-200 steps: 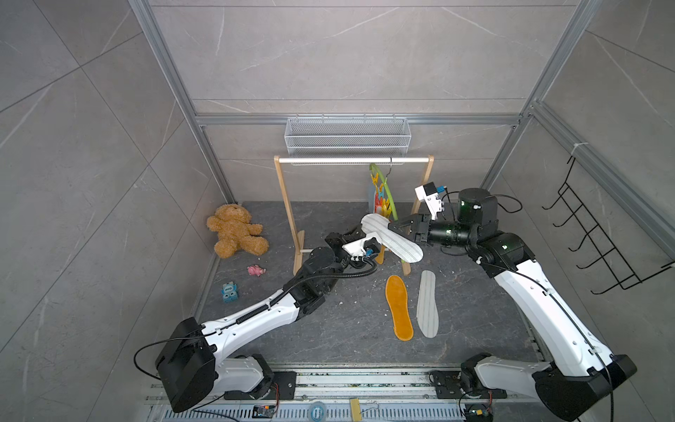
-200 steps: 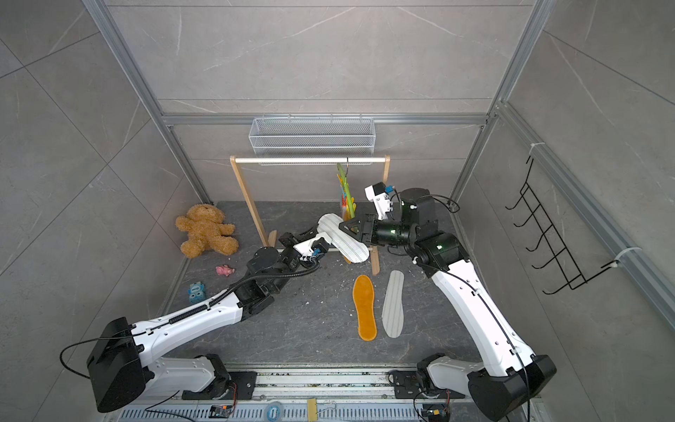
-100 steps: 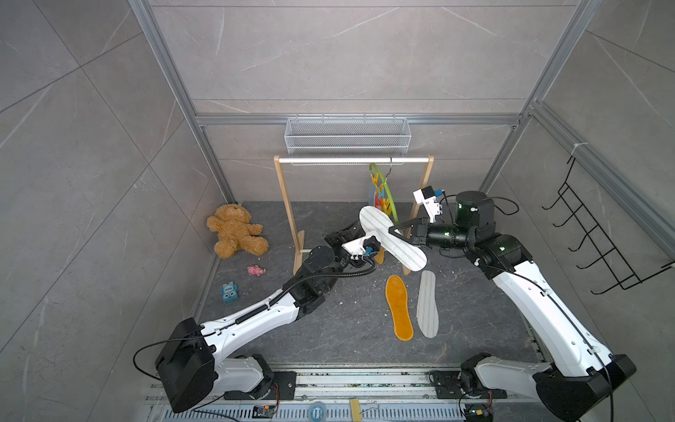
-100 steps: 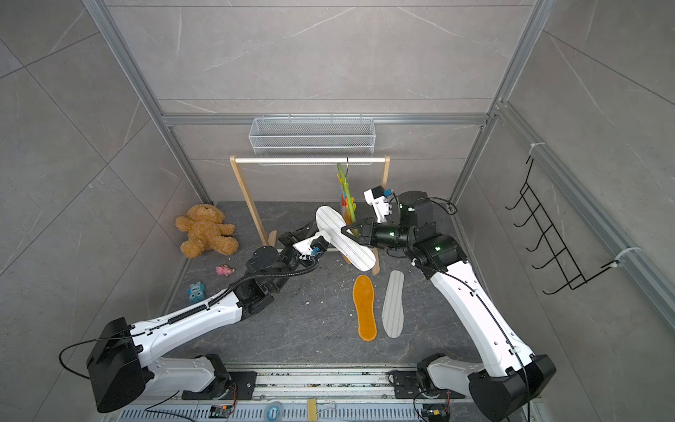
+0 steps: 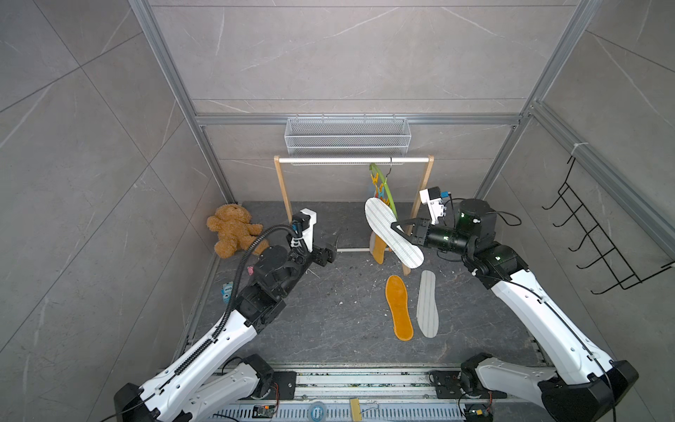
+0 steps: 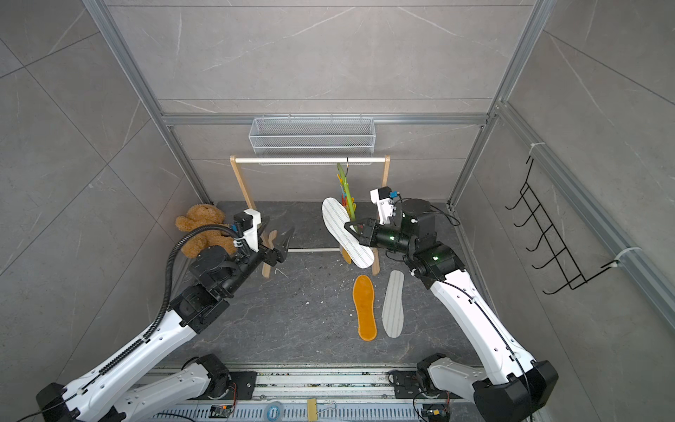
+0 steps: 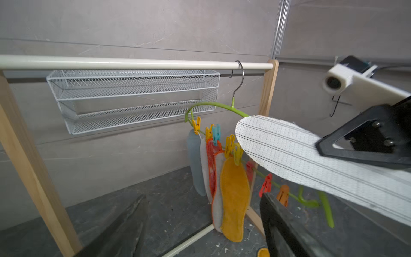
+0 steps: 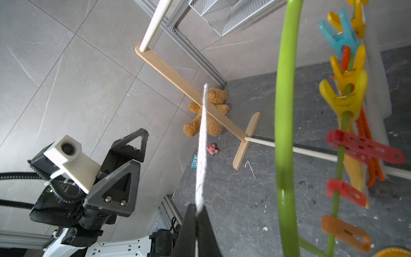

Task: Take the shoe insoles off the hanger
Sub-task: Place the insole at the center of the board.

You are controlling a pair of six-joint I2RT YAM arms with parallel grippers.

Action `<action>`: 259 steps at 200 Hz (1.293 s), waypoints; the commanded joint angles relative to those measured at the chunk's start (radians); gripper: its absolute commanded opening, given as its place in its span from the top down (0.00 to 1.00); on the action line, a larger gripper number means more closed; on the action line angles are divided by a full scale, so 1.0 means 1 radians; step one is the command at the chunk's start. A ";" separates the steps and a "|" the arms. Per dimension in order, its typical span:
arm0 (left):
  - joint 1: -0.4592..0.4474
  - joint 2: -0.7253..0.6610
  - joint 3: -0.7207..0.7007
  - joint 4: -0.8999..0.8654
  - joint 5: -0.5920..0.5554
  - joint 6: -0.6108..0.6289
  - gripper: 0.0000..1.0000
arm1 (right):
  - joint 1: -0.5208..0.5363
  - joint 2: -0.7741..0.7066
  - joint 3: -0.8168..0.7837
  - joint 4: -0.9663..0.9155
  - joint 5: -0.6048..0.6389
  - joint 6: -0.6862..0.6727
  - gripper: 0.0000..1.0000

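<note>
Holding a white-grey striped insole [image 5: 376,215] at mid-length, the right gripper [image 5: 394,226] has its jaws clamped on it, clear of the lime-green hanger [image 7: 213,104], probably to set it down. The left gripper [image 6: 276,234] swings away, jaws open and empty. Clipped insoles [image 7: 234,195] hang from the hanger on the wooden rail [image 7: 133,65]; an orange insole [image 5: 399,308] and a grey insole [image 5: 427,308] lie on the bench [image 5: 328,310].

Both top views looked steeply down from high above the arm bases onto the whole floor [image 5: 328,310], nearly alike. The left wrist camera sat close behind the left tool [image 7: 203,195], facing the hanger [image 7: 211,103] side-on. The right wrist camera peered along the right tool [image 8: 196,213], with the hanger just in front. Both wrist views caught the striped insole [image 7: 289,155].
</note>
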State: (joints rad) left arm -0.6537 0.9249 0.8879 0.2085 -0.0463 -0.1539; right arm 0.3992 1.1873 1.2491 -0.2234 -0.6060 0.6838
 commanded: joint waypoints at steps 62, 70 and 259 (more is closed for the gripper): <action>0.084 0.203 0.058 0.319 0.612 -0.691 0.28 | 0.007 0.008 -0.057 0.401 -0.016 0.157 1.00; 0.083 0.232 0.069 0.365 0.634 -0.728 0.29 | 0.007 0.009 -0.058 0.411 -0.018 0.166 1.00; 0.085 0.416 0.085 0.858 0.609 -1.026 0.85 | 0.125 0.086 -0.082 0.543 0.030 0.221 1.00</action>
State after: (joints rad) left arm -0.5751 1.3327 0.9390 0.9813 0.5751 -1.1702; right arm 0.5182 1.2720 1.1744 0.2897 -0.5880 0.9024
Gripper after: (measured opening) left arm 0.221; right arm 0.047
